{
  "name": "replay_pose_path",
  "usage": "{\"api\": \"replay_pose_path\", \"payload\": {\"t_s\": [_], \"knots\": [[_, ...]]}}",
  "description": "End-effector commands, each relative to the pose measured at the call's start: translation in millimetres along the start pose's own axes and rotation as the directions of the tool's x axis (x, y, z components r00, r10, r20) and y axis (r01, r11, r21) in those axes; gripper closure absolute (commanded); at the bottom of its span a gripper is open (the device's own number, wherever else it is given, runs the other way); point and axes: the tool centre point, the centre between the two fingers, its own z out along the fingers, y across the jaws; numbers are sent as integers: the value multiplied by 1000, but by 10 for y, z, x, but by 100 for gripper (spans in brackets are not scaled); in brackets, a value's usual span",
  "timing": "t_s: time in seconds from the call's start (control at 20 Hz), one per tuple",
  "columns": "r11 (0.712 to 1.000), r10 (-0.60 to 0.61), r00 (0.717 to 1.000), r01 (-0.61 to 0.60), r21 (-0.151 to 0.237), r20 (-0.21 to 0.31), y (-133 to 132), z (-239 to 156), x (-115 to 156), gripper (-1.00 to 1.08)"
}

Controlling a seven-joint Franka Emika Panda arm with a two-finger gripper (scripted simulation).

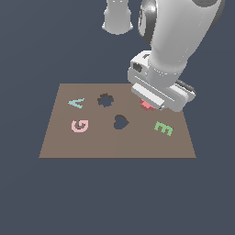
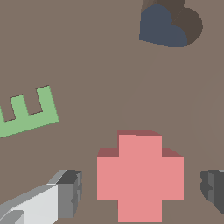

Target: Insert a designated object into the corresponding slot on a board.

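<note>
Lying flat on dark blue-grey ground (image 1: 114, 197), brown board (image 1: 92, 142).

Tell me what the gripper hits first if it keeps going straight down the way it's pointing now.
Most likely the red cross block: the open gripper points down at it, one finger either side. Past it lies the board. Remaining height is unclear.

The arm (image 1: 176, 39) was chunky glossy white-grey with rounded tube segments, plus a dark band near its top joint. The gripper (image 2: 140, 183) had a boxy pale body and dark grey ribbed fingertips (image 2: 70, 192).
</note>
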Motion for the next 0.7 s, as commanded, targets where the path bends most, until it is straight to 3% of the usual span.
{"api": "replay_pose_path", "payload": {"t_s": [0.0,0.55,0.6,0.65], "knots": [[1000,0,1000,0,0,0,0,0,0,-92],[1000,2,1000,-2,1,0,-1,200,2,-92],[1000,2,1000,-2,1,0,-1,200,2,108],[1000,2,1000,-2,1,0,-1,200,2,108]]}}
